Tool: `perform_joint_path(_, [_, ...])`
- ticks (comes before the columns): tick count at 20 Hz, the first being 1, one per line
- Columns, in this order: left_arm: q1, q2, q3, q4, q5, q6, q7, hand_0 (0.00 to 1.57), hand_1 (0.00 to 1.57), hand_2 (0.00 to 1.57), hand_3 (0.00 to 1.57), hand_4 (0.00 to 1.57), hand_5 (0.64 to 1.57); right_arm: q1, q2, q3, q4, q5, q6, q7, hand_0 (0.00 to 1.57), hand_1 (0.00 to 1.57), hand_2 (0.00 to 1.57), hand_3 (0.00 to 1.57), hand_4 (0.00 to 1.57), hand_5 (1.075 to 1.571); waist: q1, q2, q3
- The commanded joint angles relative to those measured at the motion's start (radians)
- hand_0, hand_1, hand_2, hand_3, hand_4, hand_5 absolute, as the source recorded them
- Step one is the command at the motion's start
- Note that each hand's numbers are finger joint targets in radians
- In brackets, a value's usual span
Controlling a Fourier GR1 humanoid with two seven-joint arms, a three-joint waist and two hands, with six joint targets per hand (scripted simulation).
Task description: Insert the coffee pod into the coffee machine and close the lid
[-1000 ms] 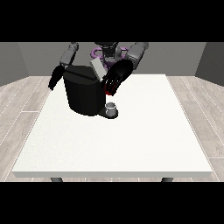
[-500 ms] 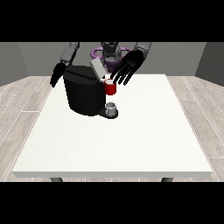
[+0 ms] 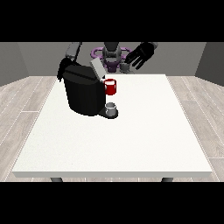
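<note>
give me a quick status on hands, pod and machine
Hand at the view's right raised, fingers spread, holding nothing. Hand at the view's left behind the coffee machine, fingers unclear. Lid up. Grey thing at the machine's base.

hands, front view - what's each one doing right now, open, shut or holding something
Hand at the view's right: open, fingers spread, raised above the table's far edge, holding nothing.
Hand at the view's left: mostly hidden behind the coffee machine; state cannot be told.

Black boxy coffee machine [image 3: 83,94] stood upright at the desk's [image 3: 131,140] ten o'clock area, grey lid [image 3: 96,69] tilted open, small grey thing [image 3: 111,108] on its base.
</note>
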Motion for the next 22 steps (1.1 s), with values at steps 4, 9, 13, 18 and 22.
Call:
perform_joint_path(4, [0.224, -0.195, 0.202, 0.034, 0.274, -0.036, -0.048, 0.0, 0.0, 0.0, 0.0, 0.07, 1.571, 0.091, 0.0, -0.027, -0.011, -0.038, 0.016, -0.005, 0.0, 0.0, 0.0, 0.0, 0.0, 1.571, 0.121, -0.2, -0.0004])
perform_joint_path(9, [0.348, -0.218, 0.19, 0.046, 0.284, -0.07, -0.031, 0.0, 0.0, 0.0, 0.0, 0.39, 1.571, 0.1, 0.014, 0.011, -0.074, -0.088, 0.115, -0.046, 0.0, 0.0, 0.0, 0.0, 0.0, 1.571, 0.179, -0.304, 0.0014])
perform_joint_path(13, [0.45, -0.218, 0.177, 0.024, 0.283, -0.058, -0.04, 0.0, 0.0, 0.0, 0.0, 0.39, 1.571, 0.072, -0.009, 0.068, -0.148, -0.06, 0.153, 0.046, 0.0, 0.0, 0.0, 0.0, 0.0, 1.571, 0.181, -0.354, 0.0008])
perform_joint_path(18, [0.468, -0.23, 0.163, -0.059, 0.333, -0.108, -0.045, 0.0, 0.0, 0.0, 0.0, 0.39, 1.571, -0.046, -0.077, 0.044, -0.166, -0.049, 0.171, 0.069, 0.0, 0.0, 0.0, 0.0, 0.25, 1.571, 0.231, -0.281, 0.0012])
perform_joint_path(22, [0.524, -0.219, 0.123, -0.157, 0.404, -0.101, 0.025, 0.0, 0.0, 0.0, 0.0, 0.46, 1.571, -0.054, -0.081, 0.005, -0.145, -0.077, 0.17, 0.084, 0.0, 0.0, 0.0, 0.0, 0.0, 1.571, 0.246, -0.269, 0.0014])
